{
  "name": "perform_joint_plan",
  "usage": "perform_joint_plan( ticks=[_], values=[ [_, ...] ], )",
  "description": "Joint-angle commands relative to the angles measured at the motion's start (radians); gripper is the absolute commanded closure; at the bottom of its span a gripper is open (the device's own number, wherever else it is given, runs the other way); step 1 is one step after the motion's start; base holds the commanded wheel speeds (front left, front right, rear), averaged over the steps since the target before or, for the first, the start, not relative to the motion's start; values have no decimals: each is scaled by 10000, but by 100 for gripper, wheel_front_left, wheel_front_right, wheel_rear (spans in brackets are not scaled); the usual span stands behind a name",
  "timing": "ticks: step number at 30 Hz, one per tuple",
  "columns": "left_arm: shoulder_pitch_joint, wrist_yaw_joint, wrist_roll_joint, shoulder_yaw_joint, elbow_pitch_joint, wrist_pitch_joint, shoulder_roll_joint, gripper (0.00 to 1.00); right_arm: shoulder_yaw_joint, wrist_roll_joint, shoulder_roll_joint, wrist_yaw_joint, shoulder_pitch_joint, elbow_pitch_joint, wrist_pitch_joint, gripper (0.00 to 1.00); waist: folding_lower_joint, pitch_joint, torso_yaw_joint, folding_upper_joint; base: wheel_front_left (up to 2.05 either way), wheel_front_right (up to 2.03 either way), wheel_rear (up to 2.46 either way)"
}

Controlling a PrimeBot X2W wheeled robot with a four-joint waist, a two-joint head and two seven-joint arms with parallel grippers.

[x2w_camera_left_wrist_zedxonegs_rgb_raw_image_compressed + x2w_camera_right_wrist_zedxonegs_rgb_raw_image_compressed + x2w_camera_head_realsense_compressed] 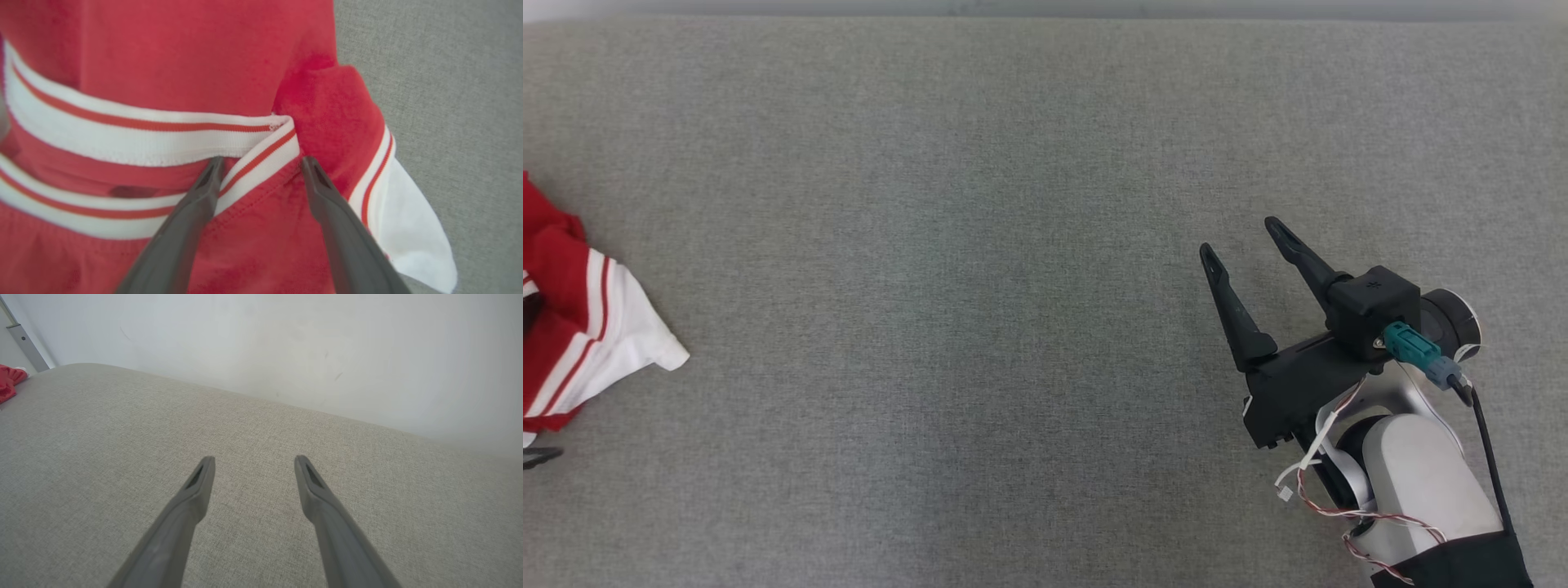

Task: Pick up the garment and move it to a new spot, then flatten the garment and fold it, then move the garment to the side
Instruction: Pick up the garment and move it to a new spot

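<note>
okay, the red garment (580,327) is lying crumpled at the far left edge of the head view, on the robot's left side of the grey surface (980,286), with its white flap (645,335) pointing toward the middle. the left tool (262,161) is hanging right over the cloth, its two dark fingers standing wide apart and gripping nothing. a white band (122,134) with a thin red stripe is folding back on itself just between the tips, though whether those tips are touching the fabric i cannot tell. over on the other side, the right tool (1237,235) is sitting well apart from the garment, above bare surface. it's spread wide open too, with nothing between its fingers, and is pointing toward the pale wall (286,343) behind the far edge.
</note>
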Motion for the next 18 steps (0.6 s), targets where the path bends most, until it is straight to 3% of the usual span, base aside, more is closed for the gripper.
perform_joint_plan(
  ticks=[1,6,7,8,9,18],
  values=[
    [131,12,-76,-177,124,102,209,0,-5,-68,-45,-3,-120,-56,-29,0,0,69,-74,-1,0,0,0],
    [158,11,-96,-428,358,21,327,0,20,-51,-40,-3,-116,-61,-48,0,0,107,-138,-1,0,0,0],
    [140,11,-127,-479,394,-28,337,10,13,-35,-41,-3,-122,-48,-57,0,0,110,-141,-1,0,0,0],
    [105,11,-69,-536,414,-157,383,68,1,-27,-42,-3,-128,-36,-63,0,0,109,-138,-1,0,0,0],
    [83,11,-74,-594,457,-228,369,100,-12,-35,-42,-3,-128,-26,-67,0,0,103,-131,-1,0,0,0],
    [-233,9,-379,-1360,-78,-749,401,100,50,17,-53,-3,-71,96,-69,0,0,-97,85,-1,0,0,0]
  ],
)
